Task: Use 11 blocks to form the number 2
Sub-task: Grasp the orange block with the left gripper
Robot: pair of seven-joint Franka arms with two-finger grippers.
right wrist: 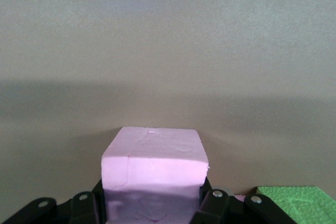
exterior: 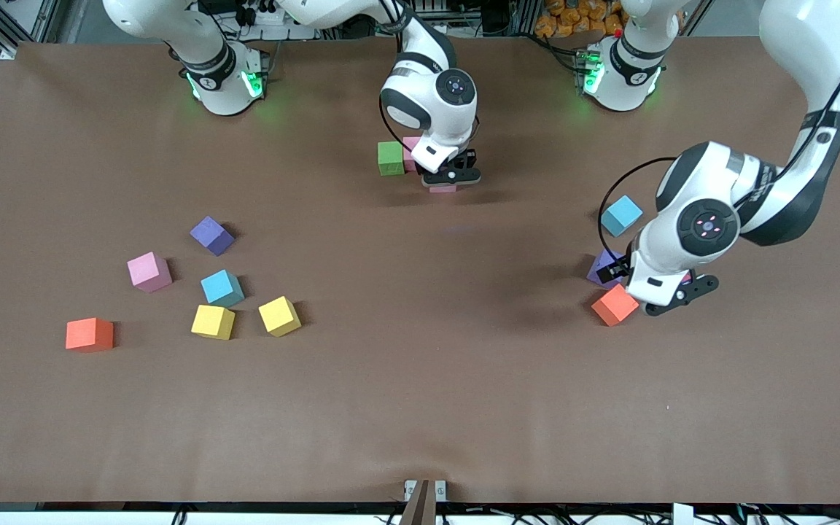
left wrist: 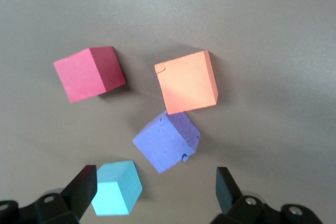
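While the right gripper (exterior: 451,182) clamps a pink block (right wrist: 153,174) between its fingers beside the green block (exterior: 391,157), the left gripper (left wrist: 155,190) hangs wide open, holding nothing, over purple (left wrist: 167,141), orange (left wrist: 187,81), crimson (left wrist: 89,73) and cyan (left wrist: 116,187) blocks. No writing is readable.

- Green block (exterior: 390,157) and pink block (exterior: 411,152) touch near the table's edge by the robot bases; another pink block (right wrist: 153,174) sits clamped just beside them.
- Six loose cubes cluster toward the right arm's end: purple (exterior: 211,235), pink (exterior: 149,271), cyan (exterior: 222,287), two yellow (exterior: 212,321), orange (exterior: 89,335).
- Toward the left arm's end: cyan (exterior: 621,215), purple (left wrist: 166,141), orange (exterior: 615,304), crimson (left wrist: 89,73).
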